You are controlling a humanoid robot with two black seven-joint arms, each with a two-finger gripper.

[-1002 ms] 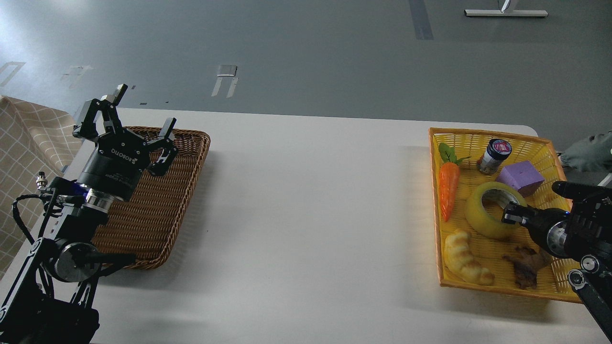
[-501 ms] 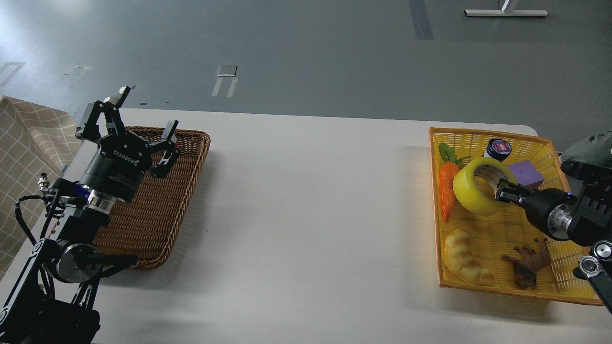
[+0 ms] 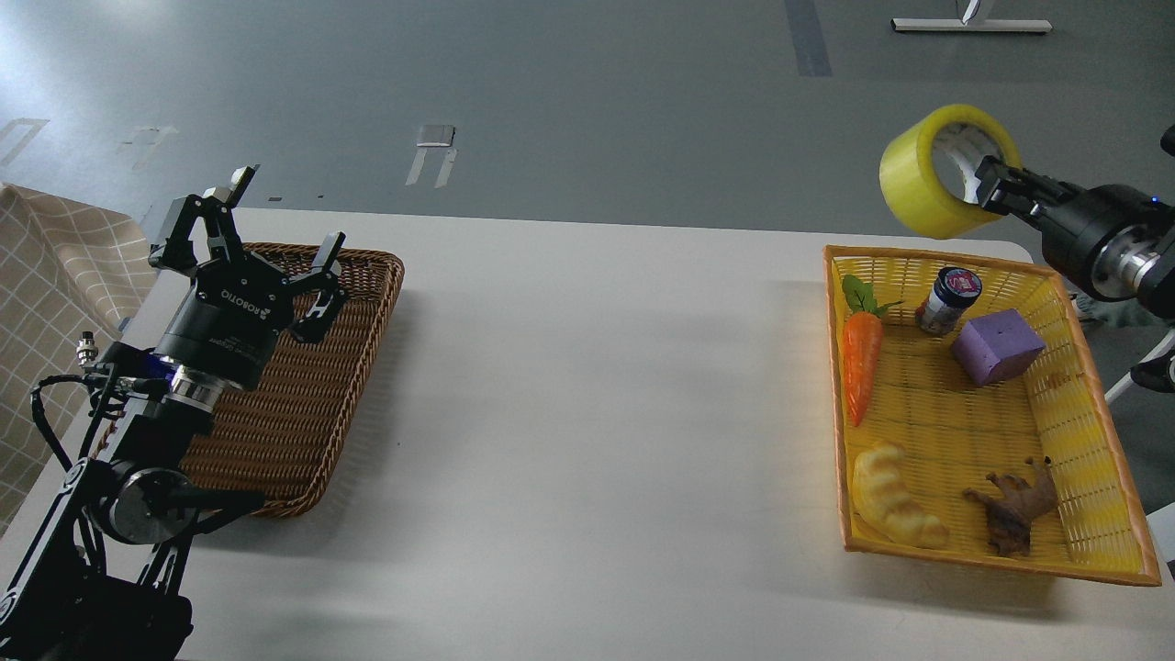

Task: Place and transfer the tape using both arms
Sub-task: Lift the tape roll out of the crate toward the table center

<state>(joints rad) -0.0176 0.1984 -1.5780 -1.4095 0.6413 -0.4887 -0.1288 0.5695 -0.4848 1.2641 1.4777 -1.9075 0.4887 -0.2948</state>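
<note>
The tape (image 3: 923, 188), a wide yellow roll with a white core, hangs in the air at the upper right, well above the far edge of the yellow basket (image 3: 1097, 431). My right gripper (image 3: 990, 186) is shut on the roll's right wall, one finger inside the core. My left gripper (image 3: 275, 220) is open and empty, fingers spread, held above the brown wicker basket (image 3: 358, 321) at the left.
The yellow basket holds a toy carrot (image 3: 861, 353), a small jar (image 3: 947, 299), a purple block (image 3: 996, 346), a ridged bread toy (image 3: 892, 496) and a brown figure (image 3: 1014, 509). A white table (image 3: 597, 413) lies between the baskets. A checked cloth (image 3: 46, 294) hangs at far left.
My right gripper has lifted the tape out of the yellow basket, up and away to well above its far edge. The left arm has hardly moved.
</note>
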